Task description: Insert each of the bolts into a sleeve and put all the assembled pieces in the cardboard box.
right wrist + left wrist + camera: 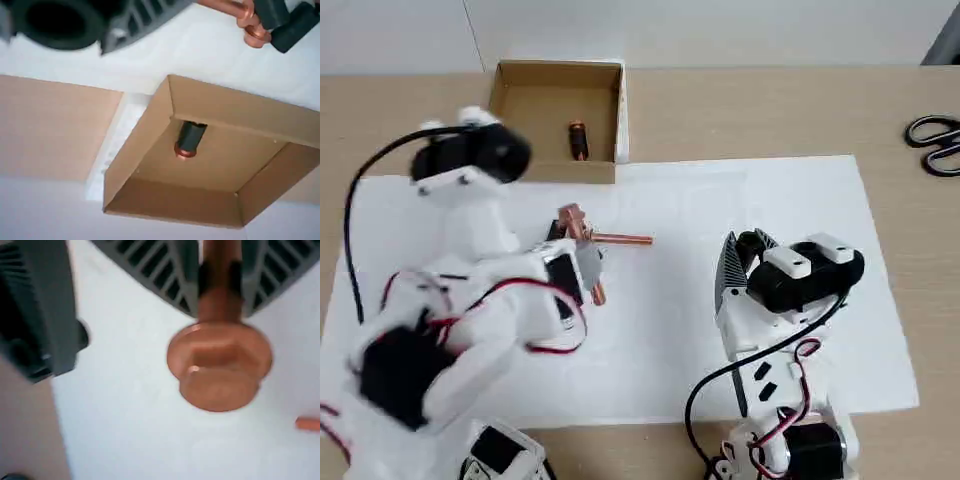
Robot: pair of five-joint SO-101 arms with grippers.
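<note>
Left gripper [220, 285] is clenched on a copper bolt [220, 367], shaft pinched between the ribbed jaws with the flanged head hanging free. That bolt sits just outside the cardboard box [530, 115], near its front wall and above the white sheet [720, 200]. The shaft is bare copper at the jaws.

One assembled piece [579, 140] lies inside the box, toward its right wall. A second bolt [625, 238] lies loose on the sheet, near the box and just past the held one. The right gripper [738, 262] sits well apart from the box, and I can't tell whether it's released or closed.

If this is the drop, I'd want:
- a firm clamp, lifted enough to clear the box's front wall;
- the bolt centred over the bare floor left of the piece inside;
- a low release, so it doesn't bounce out.

The risk is the hanging head clipping the loose bolt on the way.
</note>
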